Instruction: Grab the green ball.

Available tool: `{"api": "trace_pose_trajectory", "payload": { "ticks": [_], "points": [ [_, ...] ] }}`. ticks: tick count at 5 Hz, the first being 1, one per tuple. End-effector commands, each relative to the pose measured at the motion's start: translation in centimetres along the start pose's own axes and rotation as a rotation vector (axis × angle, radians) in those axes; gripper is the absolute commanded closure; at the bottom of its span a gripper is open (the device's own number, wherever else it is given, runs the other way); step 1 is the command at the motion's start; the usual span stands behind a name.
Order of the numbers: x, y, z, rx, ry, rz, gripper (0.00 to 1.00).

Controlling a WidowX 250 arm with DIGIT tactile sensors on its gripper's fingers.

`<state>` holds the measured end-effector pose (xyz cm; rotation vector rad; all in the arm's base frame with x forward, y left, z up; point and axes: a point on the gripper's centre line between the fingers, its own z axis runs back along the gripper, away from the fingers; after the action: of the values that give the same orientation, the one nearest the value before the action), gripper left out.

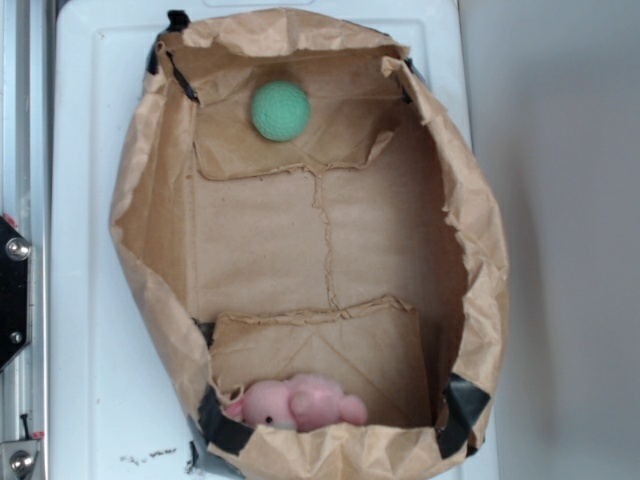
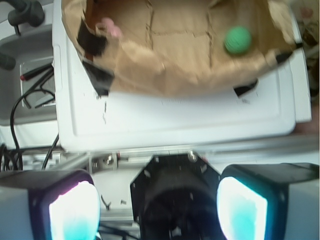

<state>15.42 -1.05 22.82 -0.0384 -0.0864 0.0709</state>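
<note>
The green ball (image 1: 280,110) is a small fuzzy mint-green sphere lying on the floor of an open brown paper bag (image 1: 150,200), near its far end. In the wrist view the green ball (image 2: 237,40) sits at the upper right inside the paper bag (image 2: 190,75). My gripper (image 2: 157,202) is open, its two glowing pads (image 2: 75,212) wide apart with nothing between them. It hovers well off to the side of the bag, above the robot's black base. The gripper is out of the exterior view.
A pink plush toy (image 1: 295,403) lies at the bag's near end, also visible as the pink plush (image 2: 111,26) in the wrist view. The bag rests on a white tray-like platform (image 1: 85,300). A metal rail (image 1: 20,250) and black cables (image 2: 20,115) run beside it.
</note>
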Motion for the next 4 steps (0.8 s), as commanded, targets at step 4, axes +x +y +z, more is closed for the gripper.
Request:
{"api": "trace_pose_trajectory", "payload": {
  "ticks": [4],
  "points": [
    [12.8,5.9,-7.0,0.105,-0.070,0.168,0.00]
  ]
}}
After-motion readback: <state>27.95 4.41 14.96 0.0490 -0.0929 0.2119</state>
